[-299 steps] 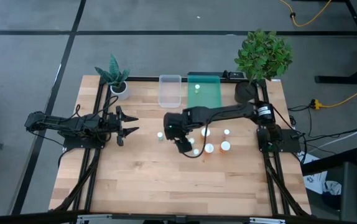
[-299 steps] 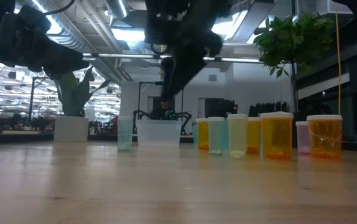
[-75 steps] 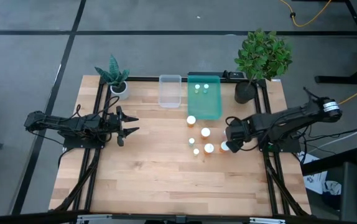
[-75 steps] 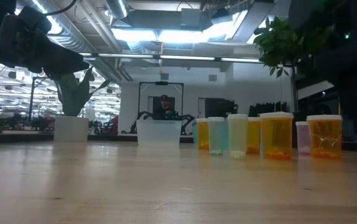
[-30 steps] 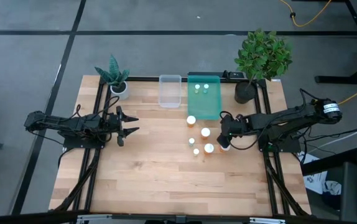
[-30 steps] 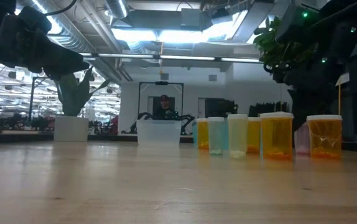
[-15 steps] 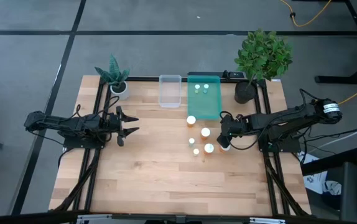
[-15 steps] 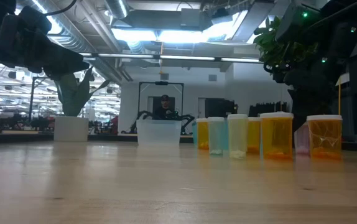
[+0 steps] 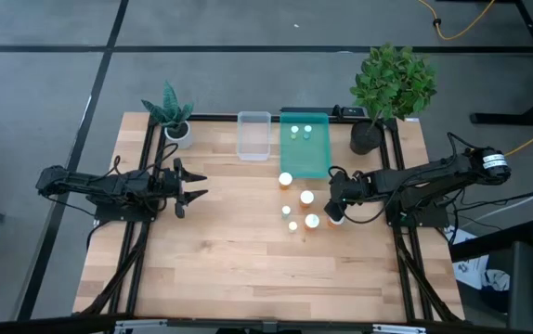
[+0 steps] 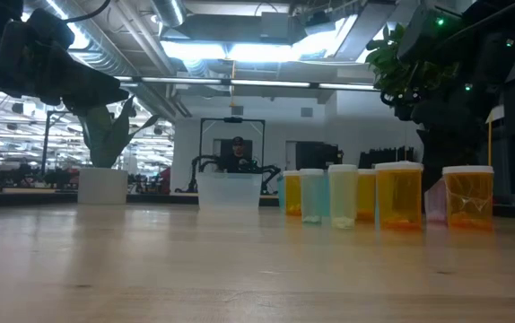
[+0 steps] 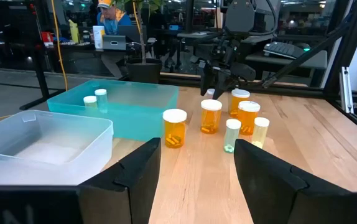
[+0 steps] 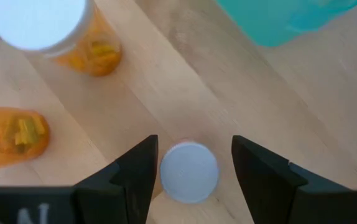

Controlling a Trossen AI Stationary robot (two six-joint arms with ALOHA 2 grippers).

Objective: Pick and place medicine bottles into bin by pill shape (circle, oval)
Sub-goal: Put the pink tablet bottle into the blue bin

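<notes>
My right gripper [image 12: 190, 163] hung with fingers spread around a white-capped bottle [image 12: 189, 172] standing on the table near the teal bin [image 12: 288, 17], not yet pinching. Closing off-centre, I judged, could tip it into the neighbouring orange bottles [image 12: 66, 37].

Two dark jointed arms with black cables, blunt two-fingered pincers.

I see a pale wood-plank table [image 9: 220, 260], smooth translucent plastic bins, teal [image 11: 135, 109] and clear [image 11: 41, 140], glossy orange bottles [image 11: 174, 127], matt white caps [image 12: 189, 172].
</notes>
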